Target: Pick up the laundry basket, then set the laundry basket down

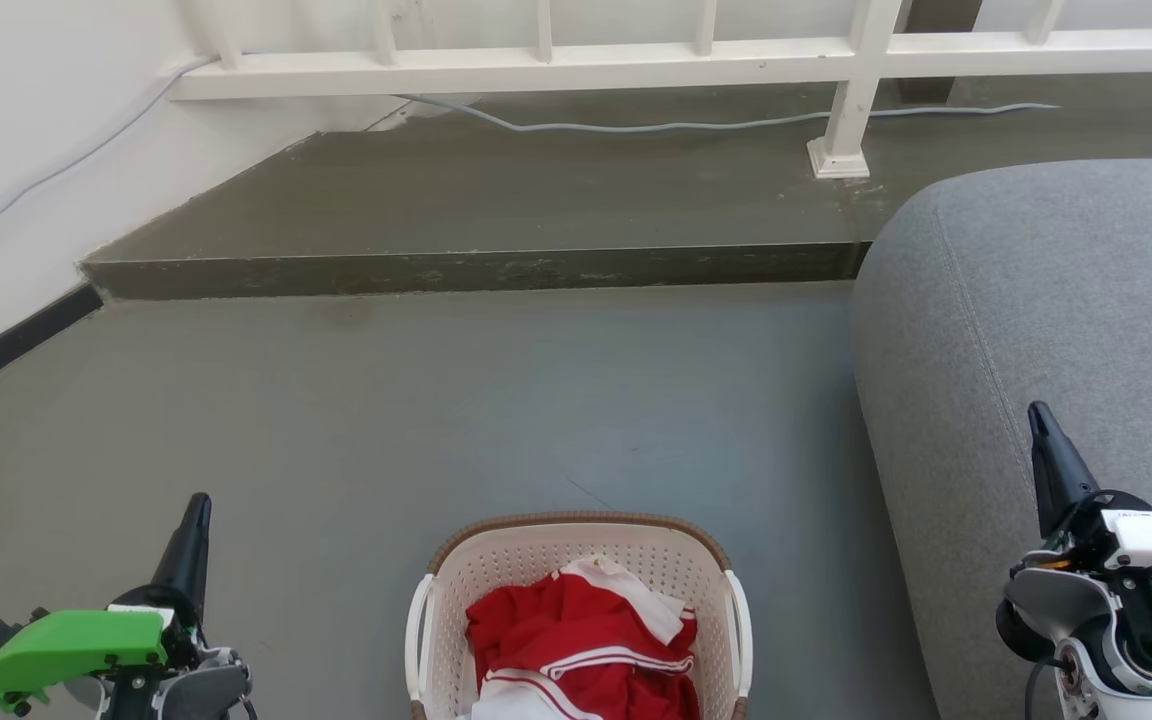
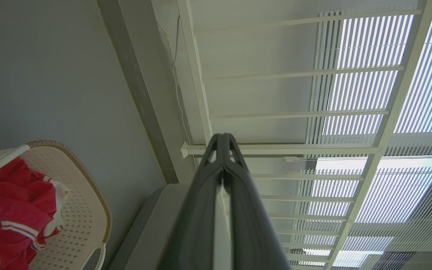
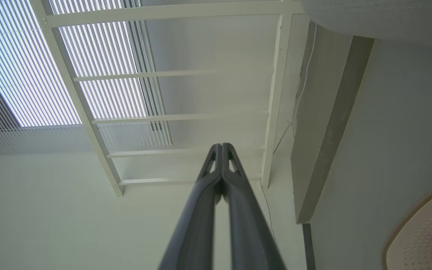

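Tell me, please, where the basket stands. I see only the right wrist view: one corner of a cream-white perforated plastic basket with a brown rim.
Observer: In the head view the cream-white perforated plastic laundry basket stands on the grey floor between the left gripper and the right gripper, touched by neither.
Operator: Is the left gripper open?
Observer: No. The left wrist view shows its two dark fingers pressed together, empty.
Operator: Are the handles free?
Observer: Yes, both white side handles are uncovered.
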Motion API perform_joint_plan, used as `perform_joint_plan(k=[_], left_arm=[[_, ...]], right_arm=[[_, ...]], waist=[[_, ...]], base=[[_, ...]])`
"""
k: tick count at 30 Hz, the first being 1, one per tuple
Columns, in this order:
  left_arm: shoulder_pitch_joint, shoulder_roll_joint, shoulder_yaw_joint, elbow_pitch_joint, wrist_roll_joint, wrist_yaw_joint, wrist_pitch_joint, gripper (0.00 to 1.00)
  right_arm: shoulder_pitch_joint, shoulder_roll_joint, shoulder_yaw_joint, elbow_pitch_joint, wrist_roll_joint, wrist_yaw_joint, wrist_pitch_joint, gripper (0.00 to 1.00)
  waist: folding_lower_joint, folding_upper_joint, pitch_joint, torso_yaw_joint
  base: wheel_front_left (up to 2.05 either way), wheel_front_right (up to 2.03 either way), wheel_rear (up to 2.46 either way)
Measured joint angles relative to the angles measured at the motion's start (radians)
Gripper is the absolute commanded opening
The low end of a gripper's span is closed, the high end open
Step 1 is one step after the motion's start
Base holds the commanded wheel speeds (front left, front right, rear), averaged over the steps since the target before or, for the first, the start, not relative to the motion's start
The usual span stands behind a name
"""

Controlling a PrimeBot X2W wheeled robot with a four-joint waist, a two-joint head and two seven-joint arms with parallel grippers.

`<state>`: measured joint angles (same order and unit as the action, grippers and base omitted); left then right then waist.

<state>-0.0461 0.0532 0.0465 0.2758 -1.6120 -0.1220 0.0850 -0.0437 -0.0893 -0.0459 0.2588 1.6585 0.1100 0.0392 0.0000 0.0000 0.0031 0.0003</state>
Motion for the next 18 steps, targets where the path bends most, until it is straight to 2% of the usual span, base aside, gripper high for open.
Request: perform_joint_plan(k=[18], left_arm=[[-0.012, -0.001, 0.008, 0.001, -0.008, 0.000, 0.003, 0.00]], right_arm=[[-0.009, -0.001, -0.006, 0.008, 0.008, 0.004, 0.001, 0.00]], waist=[[0.0000, 0.0000, 0.000, 0.000]], base=[[0.00, 0.00, 0.00]])
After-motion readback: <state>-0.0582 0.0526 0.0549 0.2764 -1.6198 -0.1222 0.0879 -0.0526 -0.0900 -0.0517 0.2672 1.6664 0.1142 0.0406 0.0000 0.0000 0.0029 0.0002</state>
